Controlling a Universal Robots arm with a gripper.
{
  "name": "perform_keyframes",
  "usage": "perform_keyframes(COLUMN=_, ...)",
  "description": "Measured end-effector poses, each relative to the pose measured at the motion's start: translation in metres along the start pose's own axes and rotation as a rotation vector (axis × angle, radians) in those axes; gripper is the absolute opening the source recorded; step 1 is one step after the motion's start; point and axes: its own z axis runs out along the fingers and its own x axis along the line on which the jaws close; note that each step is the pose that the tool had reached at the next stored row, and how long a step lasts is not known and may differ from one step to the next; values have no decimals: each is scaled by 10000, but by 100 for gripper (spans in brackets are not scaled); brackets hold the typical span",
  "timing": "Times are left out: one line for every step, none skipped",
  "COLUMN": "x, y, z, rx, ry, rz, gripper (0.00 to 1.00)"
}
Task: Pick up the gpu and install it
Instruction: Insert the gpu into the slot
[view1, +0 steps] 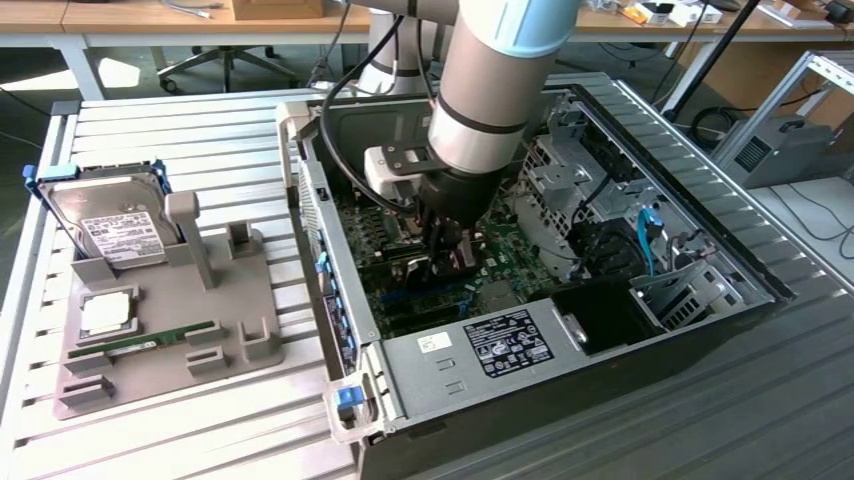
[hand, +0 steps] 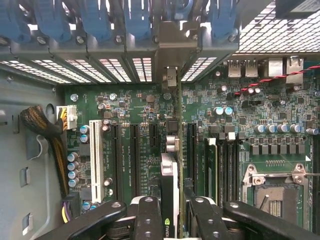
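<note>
- gripper (view1: 450, 250): clamped shut on the gpu (hand: 170, 175), with one black finger (hand: 149, 220) pressed against each face of the card
- gpu: held on its thin edge inside the open computer case (view1: 534, 430), right over the motherboard (hand: 140, 105); it is lined up lengthwise with the long black expansion slots, with one slot seen on either side
- gpu bracket end: the silver metal end is pointed at the case's rear wall, just under the row of blue slot latches (hand: 135, 20)
- seated or not: honestly can't be told, since the card is seen edge-on and its lower edge is hidden behind itself
- motherboard: green, laid flat on the case floor; a white slot (hand: 95, 152) is seen a few slots over from the card, and an open CPU socket (hand: 270, 195) on the card's other side
- cables: a yellow-and-black bundle (hand: 45, 130) is plugged in at the board's edge, well apart from the card
- grey holder (view1: 247, 340): parked on the slatted metal table (view1: 200, 440), beside the case toward the exterior view's left
- hard drive (view1: 114, 230): propped up with its blue rails at the holder's far corner
- processor chip (view1: 107, 313): set flat in the holder just in front of the drive
- memory stick (view1: 140, 340): narrow and green, laid in a groove near the holder's front edge
</note>
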Motion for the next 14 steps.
perform_keyframes(x=0, y=0, z=-1, rx=1, ry=-1, rz=0, gripper=27)
perform_keyframes(x=0, y=0, z=-1, rx=1, ry=-2, rz=0, gripper=27)
perform_keyframes(x=0, y=0, z=-2, rx=0, ry=-1, rz=0, gripper=27)
perform_keyframes(x=1, y=2, z=-1, rx=0, ry=1, rz=0, gripper=27)
perform_keyframes(x=1, y=7, z=-1, rx=-2, ry=-6, rz=1, gripper=27)
perform_keyframes(x=1, y=9, z=0, rx=-1, ry=-11, rz=0, gripper=27)
perform_keyframes(x=1, y=10, z=1, rx=-1, ry=-15, rz=-1, gripper=27)
perform_keyframes(x=0, y=10, z=1, rx=0, ry=-16, rz=0, gripper=27)
perform_keyframes(x=1, y=10, z=1, rx=0, ry=-15, rz=0, gripper=27)
perform_keyframes(x=1, y=11, z=2, rx=-1, ry=-14, rz=0, gripper=27)
perform_keyframes(x=1, y=10, z=2, rx=-1, ry=-15, rz=0, gripper=27)
perform_keyframes(x=1, y=10, z=2, rx=0, ry=-15, rz=0, gripper=27)
perform_keyframes(x=1, y=10, z=2, rx=-1, ry=-15, rz=0, gripper=27)
perform_keyframes(x=1, y=10, z=2, rx=-1, ry=-15, rz=0, gripper=27)
